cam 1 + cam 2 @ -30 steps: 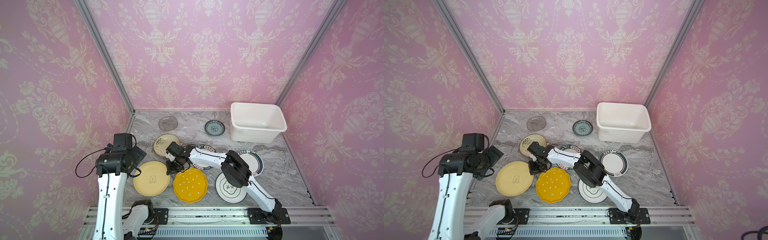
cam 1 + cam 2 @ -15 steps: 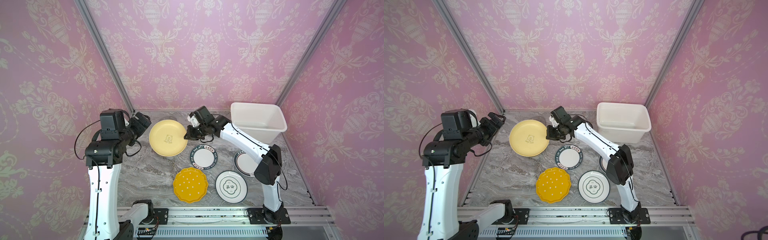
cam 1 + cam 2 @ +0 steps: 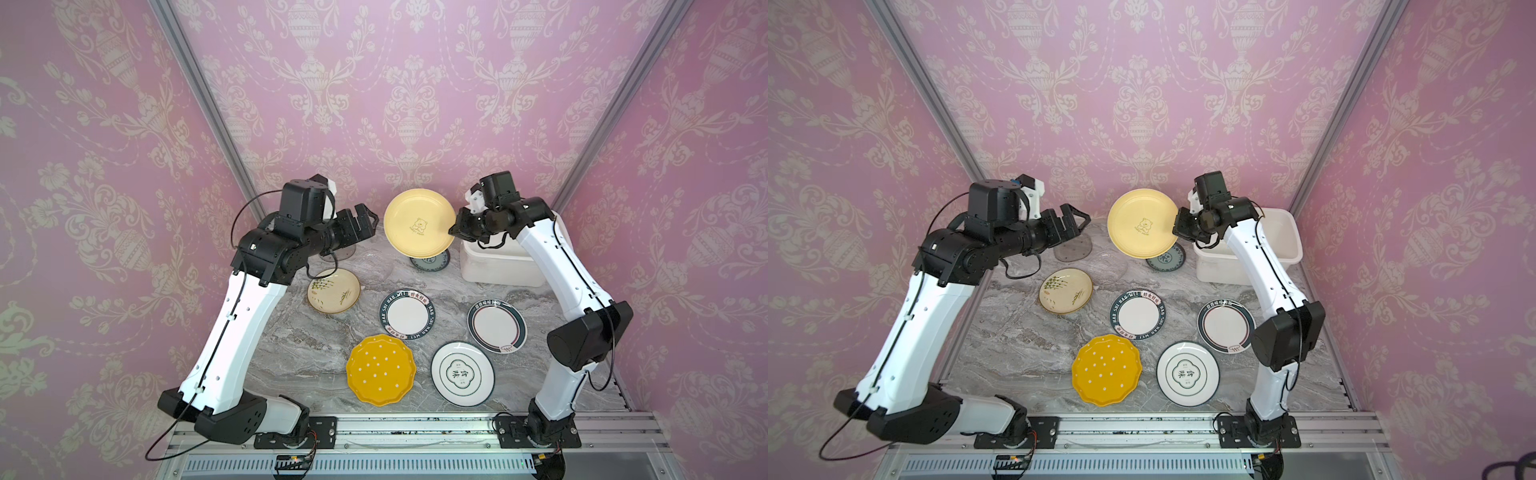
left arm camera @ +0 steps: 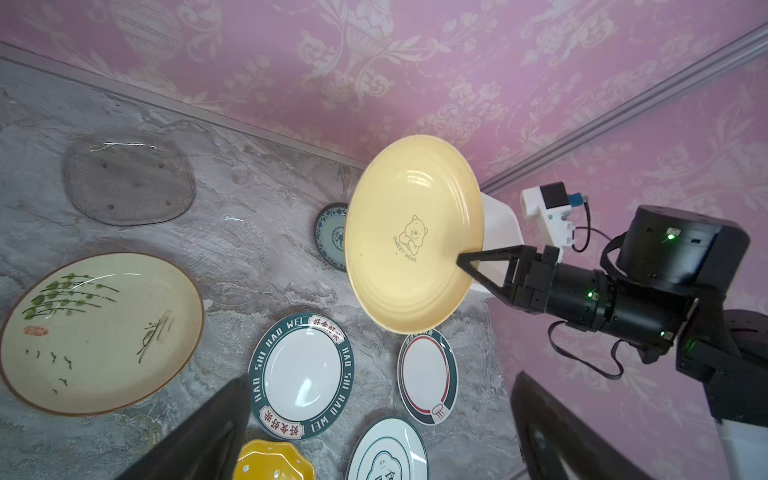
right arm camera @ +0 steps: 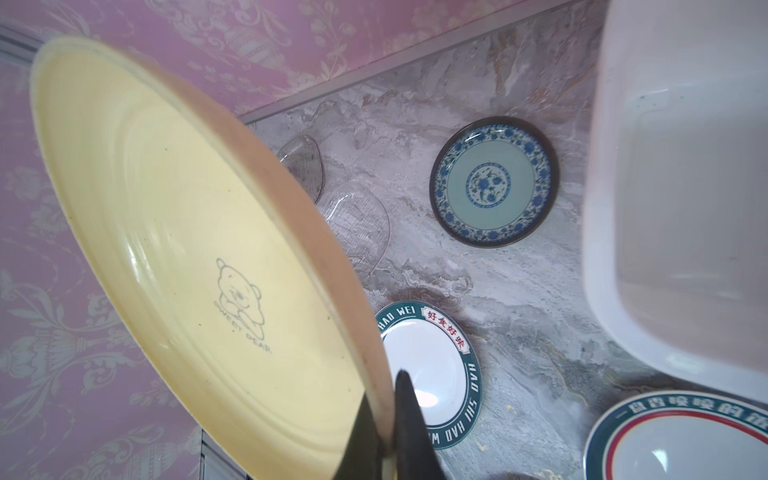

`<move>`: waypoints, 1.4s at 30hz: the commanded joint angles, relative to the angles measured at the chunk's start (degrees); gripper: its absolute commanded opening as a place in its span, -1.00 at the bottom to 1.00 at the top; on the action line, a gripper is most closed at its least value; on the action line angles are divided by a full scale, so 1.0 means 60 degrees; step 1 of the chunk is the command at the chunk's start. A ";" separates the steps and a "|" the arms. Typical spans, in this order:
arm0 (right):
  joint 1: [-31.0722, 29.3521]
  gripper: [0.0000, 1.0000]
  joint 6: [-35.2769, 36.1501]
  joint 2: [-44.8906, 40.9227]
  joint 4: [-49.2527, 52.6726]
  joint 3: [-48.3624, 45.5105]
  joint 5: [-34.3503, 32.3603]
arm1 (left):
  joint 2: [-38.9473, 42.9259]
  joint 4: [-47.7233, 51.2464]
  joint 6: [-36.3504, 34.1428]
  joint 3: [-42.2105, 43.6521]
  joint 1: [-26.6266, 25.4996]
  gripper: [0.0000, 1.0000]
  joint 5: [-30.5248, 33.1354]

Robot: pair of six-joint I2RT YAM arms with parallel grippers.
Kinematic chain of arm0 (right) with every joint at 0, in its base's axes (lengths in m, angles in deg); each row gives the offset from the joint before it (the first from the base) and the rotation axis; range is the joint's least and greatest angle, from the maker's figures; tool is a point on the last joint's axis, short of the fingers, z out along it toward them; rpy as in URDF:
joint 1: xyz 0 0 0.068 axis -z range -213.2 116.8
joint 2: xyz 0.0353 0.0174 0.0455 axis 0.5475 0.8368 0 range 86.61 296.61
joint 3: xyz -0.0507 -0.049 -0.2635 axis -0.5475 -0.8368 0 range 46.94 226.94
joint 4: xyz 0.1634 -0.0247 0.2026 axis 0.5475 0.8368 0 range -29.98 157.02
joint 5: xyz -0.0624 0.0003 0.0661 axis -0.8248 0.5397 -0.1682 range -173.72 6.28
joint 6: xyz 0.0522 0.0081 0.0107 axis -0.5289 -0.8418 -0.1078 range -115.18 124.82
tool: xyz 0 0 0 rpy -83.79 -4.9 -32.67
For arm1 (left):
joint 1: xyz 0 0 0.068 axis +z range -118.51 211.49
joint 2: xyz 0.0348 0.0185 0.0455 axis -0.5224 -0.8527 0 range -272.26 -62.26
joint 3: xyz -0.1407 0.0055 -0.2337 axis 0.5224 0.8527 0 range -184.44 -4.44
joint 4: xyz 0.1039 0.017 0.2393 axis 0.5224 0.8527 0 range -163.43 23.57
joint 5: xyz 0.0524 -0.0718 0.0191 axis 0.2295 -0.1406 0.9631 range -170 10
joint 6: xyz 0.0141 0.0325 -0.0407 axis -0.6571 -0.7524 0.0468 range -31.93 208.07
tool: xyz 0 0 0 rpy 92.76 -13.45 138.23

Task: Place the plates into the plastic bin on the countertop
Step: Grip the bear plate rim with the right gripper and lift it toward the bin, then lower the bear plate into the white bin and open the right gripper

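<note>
right fingers (image 5: 409, 428) clenching rim of tilted pale yellow bear plate (image 3: 417, 226), holding it aloft | white plastic bin (image 3: 494, 272) sitting just beyond, under right wrist | left fingers (image 4: 199, 440) gaping empty, facing plate above surface (image 3: 316, 340)

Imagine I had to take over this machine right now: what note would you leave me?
Right hand: shut on the rim of the pale yellow plate, holding it tilted in the air beside the plastic bin.
Left hand: open, empty, raised, apart from that plate.
Done: no plate can be seen in the bin yet.
To do: put the held plate in, then the eight lying on the countertop: yellow dotted plate, cream sprig plate, three dark-rimmed white plates, blue-patterned plate, smoky glass plate, clear glass plate.
</note>
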 commanded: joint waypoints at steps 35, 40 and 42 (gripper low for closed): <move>0.4242 -1.00 0.0264 0.1008 -0.1593 -0.1458 -0.2221 | -0.3328 0.1550 -0.1237 -0.2404 -0.2999 0.99 0.1132; 0.4112 -1.00 0.0769 0.1481 -0.1623 -0.1314 -0.2303 | -0.3535 0.1621 -0.1265 -0.2538 -0.2991 0.98 0.1069; 0.4002 -1.00 0.0933 0.1630 -0.1628 -0.1345 -0.2403 | -0.3637 0.1719 -0.1295 -0.2605 -0.2991 0.99 0.1039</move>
